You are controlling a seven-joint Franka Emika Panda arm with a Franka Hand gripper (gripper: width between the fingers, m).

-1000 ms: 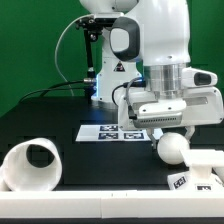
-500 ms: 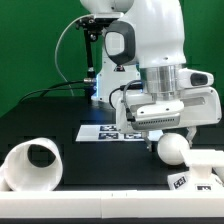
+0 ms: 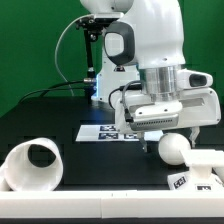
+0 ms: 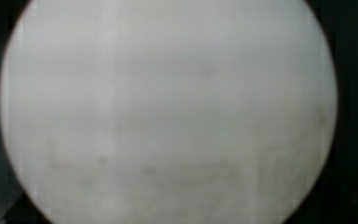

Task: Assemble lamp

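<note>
Little is changing over the last second: the arm is holding nearly still, and the bulb (image 3: 172, 148) is sitting where it was, at the exterior view's right, directly beneath the gripper (image 3: 168, 133). I am watching its round head filling almost the whole wrist view (image 4: 167, 110), so that camera is telling me nothing about the fingers. From the exterior view I can tell that the jaws are standing apart and that the bulb is resting on the table.

The wrist camera's blindness is what is worrying me. The head is smooth and rounded, so if the jaws are closing off centre, it is likely to squirt out sideways and roll. The base (image 3: 200, 170) is lying just beside it, nearer the camera and further to the right, so any sideways slip or a low descent is risking a knock that shifts the base out of place. The shade (image 3: 32, 165) is lying on its side well apart at the near left, out of harm for now. The marker board (image 3: 105, 131) is lying just behind the bulb, on its left.
</note>
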